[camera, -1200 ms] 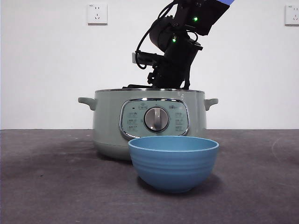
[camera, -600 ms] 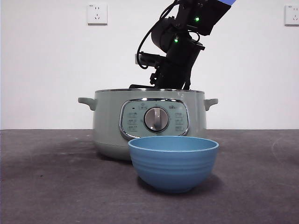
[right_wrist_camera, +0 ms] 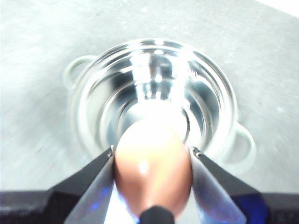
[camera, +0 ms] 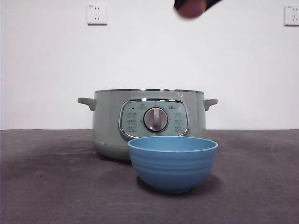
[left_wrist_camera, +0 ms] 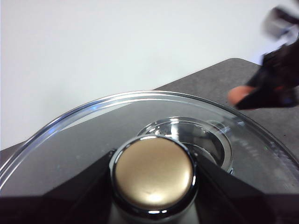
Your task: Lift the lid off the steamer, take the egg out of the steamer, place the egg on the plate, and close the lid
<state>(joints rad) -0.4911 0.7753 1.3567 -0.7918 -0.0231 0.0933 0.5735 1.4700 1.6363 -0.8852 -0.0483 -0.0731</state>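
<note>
From the front, the squat sage-green electric steamer [camera: 149, 122] with its round silver dial stands uncovered on the dark grey table [camera: 46, 186], and the deep blue ridged plate [camera: 173, 162] sits empty just in front of it, overlapping its lower right. High above the pot, at the top edge, only a black tip of the right gripper [camera: 191, 5] shows, with a brownish, blurred egg [camera: 190, 9] in it. Two white wall sockets [camera: 97, 13] hang on the white wall behind.

In the left wrist view, the left gripper [left_wrist_camera: 153, 186] has its black jaws clamped on either side of the knob [left_wrist_camera: 153, 173], which looks golden here, of the round clear glass lid [left_wrist_camera: 93, 140], held off the pot. Through the glass the steamer's shiny inside is visible, and beyond the rim the other arm shows as a blur with the egg's tip.

In the right wrist view, the right gripper [right_wrist_camera: 153, 186] points down at a slant over the open steamer [right_wrist_camera: 154, 93], jaws pressed against both sides of the tan, rounded egg [right_wrist_camera: 153, 170], well above the bare metal bowl.
</note>
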